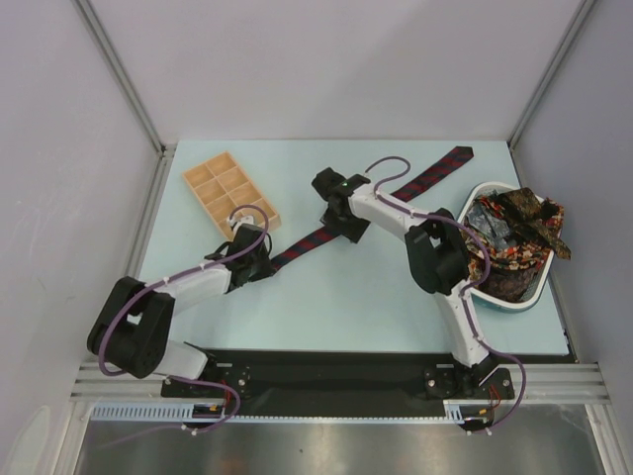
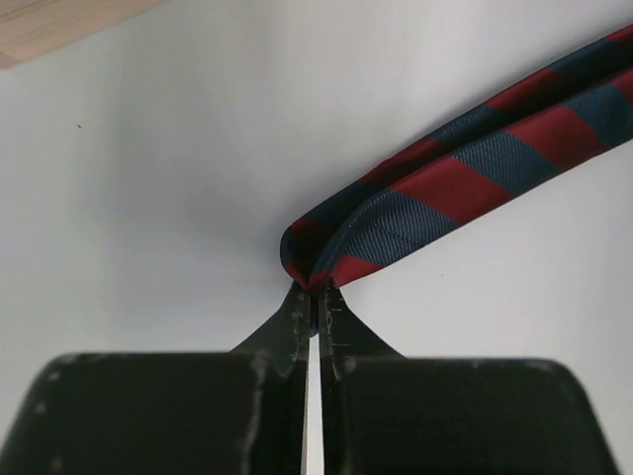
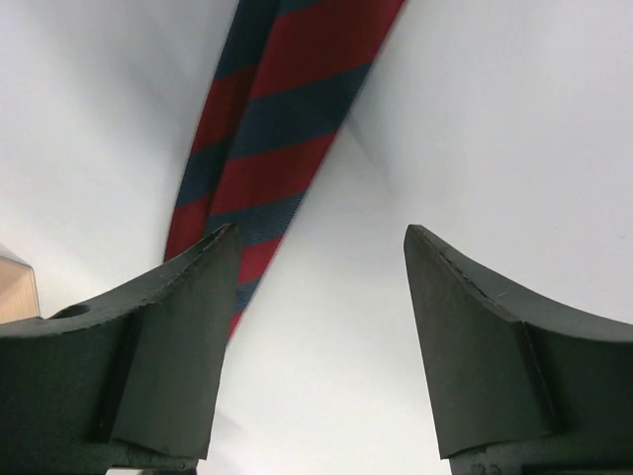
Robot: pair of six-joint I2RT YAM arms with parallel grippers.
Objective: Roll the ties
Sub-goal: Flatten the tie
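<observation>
pale blue table (image 1: pixel 376 297), white walls (image 1: pixel 336 59), left hand (image 2: pixel 315 290) pinching striped tie (image 2: pixel 465 168), right hand (image 3: pixel 318 239) spread

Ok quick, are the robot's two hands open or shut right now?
Left hand: shut, pinching the end of the striped tie.
Right hand: open, holding nothing.

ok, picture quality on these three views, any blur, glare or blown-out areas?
Top external: even soft light, sharp throughout, only faint shadows on the table. Left wrist: left fingers dark with little detail, striped tie weave crisp, table washed out near white. Right wrist: right fingers loom large and clean-edged, the tie softens toward the top edge, table again near white.
</observation>
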